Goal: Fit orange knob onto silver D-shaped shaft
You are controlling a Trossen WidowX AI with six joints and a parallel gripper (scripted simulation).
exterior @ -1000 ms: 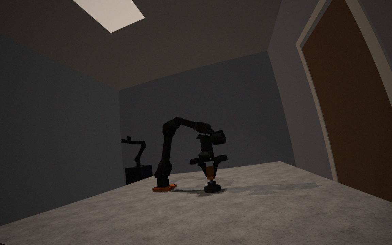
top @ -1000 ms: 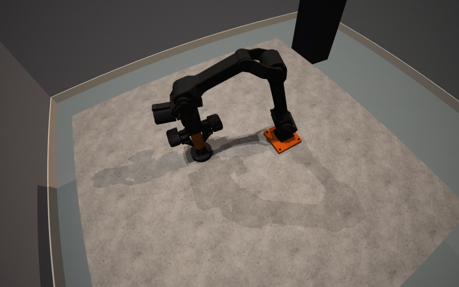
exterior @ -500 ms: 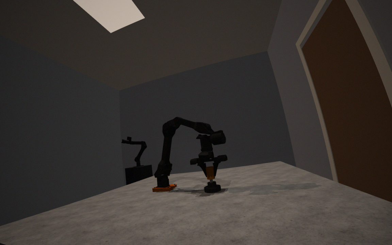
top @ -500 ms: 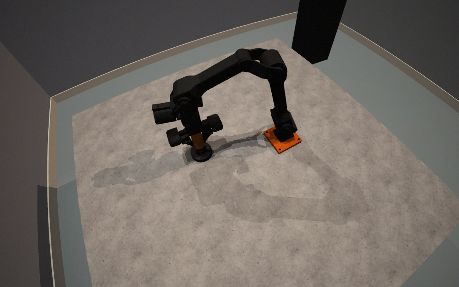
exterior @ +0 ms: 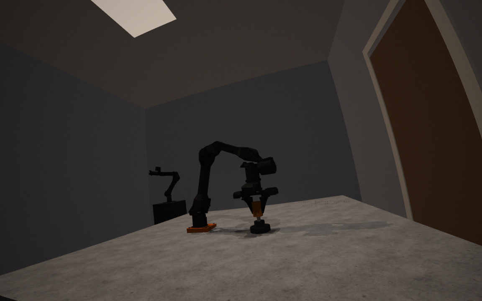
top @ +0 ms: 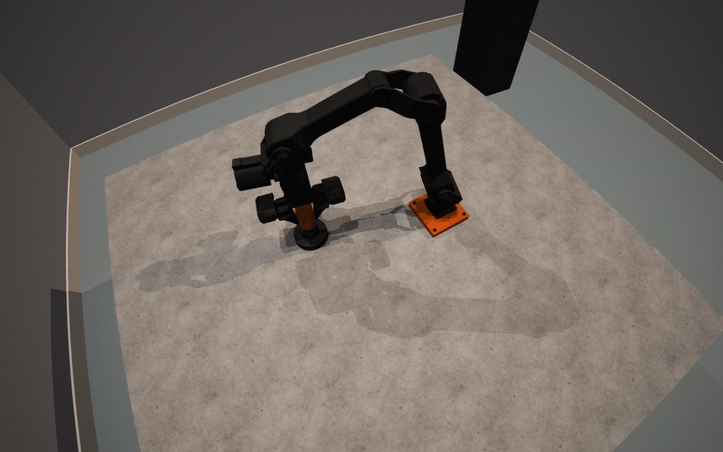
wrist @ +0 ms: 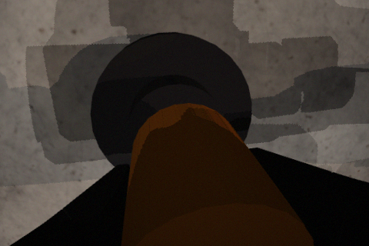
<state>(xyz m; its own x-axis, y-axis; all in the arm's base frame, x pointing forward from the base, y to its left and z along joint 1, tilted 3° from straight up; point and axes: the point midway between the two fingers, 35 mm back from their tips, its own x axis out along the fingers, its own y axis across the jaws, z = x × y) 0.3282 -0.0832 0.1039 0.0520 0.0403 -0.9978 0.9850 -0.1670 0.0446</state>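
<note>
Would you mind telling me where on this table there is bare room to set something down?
The broad stretch of table in front of the pedestal and base plate shows only shadows. The strip right of the base plate looks bare too. It is crowded at the pedestal, where the gripper holds the orange knob over it.

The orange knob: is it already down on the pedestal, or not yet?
Not yet. The exterior view shows silver shaft between orange knob and pedestal; the gripper grips the knob.
</note>
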